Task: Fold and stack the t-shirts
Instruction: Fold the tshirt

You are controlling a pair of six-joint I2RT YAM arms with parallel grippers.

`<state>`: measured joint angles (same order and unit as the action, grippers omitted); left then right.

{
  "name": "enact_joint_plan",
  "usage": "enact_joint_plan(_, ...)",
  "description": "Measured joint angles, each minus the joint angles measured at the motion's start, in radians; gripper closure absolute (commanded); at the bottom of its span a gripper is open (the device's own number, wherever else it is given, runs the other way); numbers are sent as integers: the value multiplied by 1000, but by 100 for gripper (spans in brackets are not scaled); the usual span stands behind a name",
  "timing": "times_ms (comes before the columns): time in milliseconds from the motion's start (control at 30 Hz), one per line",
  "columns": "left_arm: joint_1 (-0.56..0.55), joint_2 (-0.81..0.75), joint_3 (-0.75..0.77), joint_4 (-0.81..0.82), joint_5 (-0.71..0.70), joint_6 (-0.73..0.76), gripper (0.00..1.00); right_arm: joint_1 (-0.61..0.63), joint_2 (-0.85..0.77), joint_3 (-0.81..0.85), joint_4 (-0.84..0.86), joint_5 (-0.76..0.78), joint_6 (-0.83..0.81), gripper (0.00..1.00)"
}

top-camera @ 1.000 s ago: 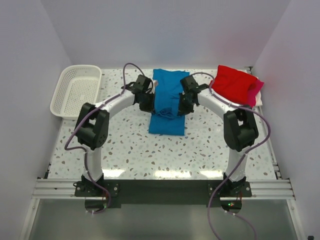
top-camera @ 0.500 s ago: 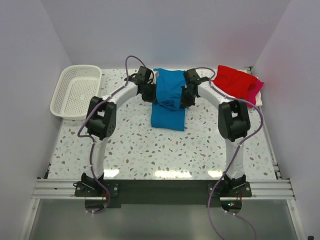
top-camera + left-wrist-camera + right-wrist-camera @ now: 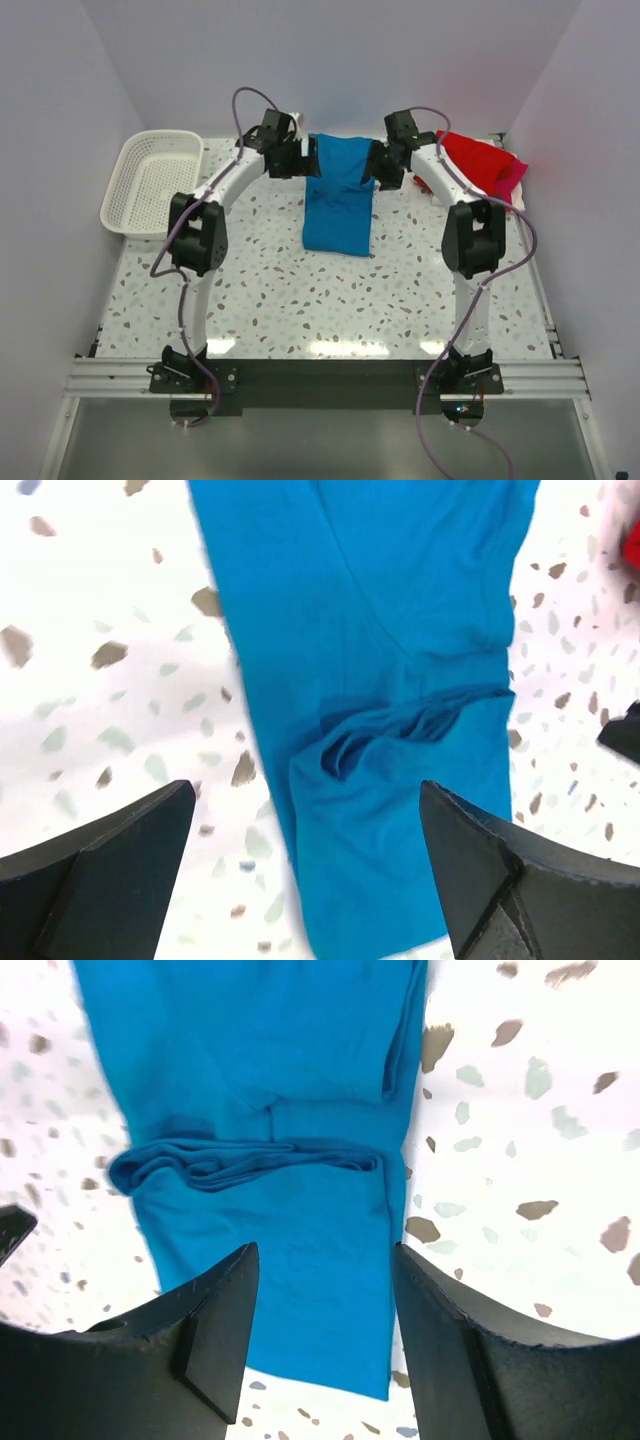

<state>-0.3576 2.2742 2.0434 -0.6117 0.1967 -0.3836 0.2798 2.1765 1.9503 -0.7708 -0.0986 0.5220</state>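
Both arms have stretched farther across the table (image 3: 400, 290) than a second ago. Then the left gripper (image 3: 303, 163) and right gripper (image 3: 381, 166) were pinching the blue t-shirt (image 3: 338, 205) at its sides near mid-length. Now they flank its far end, and both have let go. The shirt's near hem has drawn away from the arm bases, and the cloth once bunched between the grippers has settled into a long, narrow panel.

Seen from the left wrist, the fingers (image 3: 110, 865) are spread very wide and hold nothing. The shirt lies flat below and ahead of the tips, with a rumpled ridge crossing it just past them. The right wrist's fingers (image 3: 215, 1320) are parted less widely and are also empty, with the same ridge ahead of their tips.

The folded red t-shirt (image 3: 478, 162) sits just outboard of the right gripper, over the magenta-pink t-shirt (image 3: 512, 185), whose edge peeks out. A white basket (image 3: 155, 180) stands well outboard of the left gripper.

The blue shirt looks only partly folded. The next move likely needs both grippers to drop onto matching corners at one end, close on cloth alone and carry that end over evenly, so the ridge does not skew the panel. The shirt would then go on the red one.
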Motion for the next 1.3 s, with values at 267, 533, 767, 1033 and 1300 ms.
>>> enact_joint_plan(267,18,-344,-433,113,7,5,3,-12,-268,-234,61,-29,2,39)
enact_joint_plan(533,3,-422,-818,207,63,-18,8,0,-423,-640,171,-97,42,39)
enact_joint_plan(767,-31,-429,-877,280,82,-46,12,32,-426,-797,237,-131,86,40)
enact_joint_plan(1033,-40,-431,-909,345,103,-74,16,54,-407,-798,301,-137,99,40)
enact_joint_plan(1300,-70,-425,-911,365,107,-88,29,77,-352,-799,323,-137,105,42)
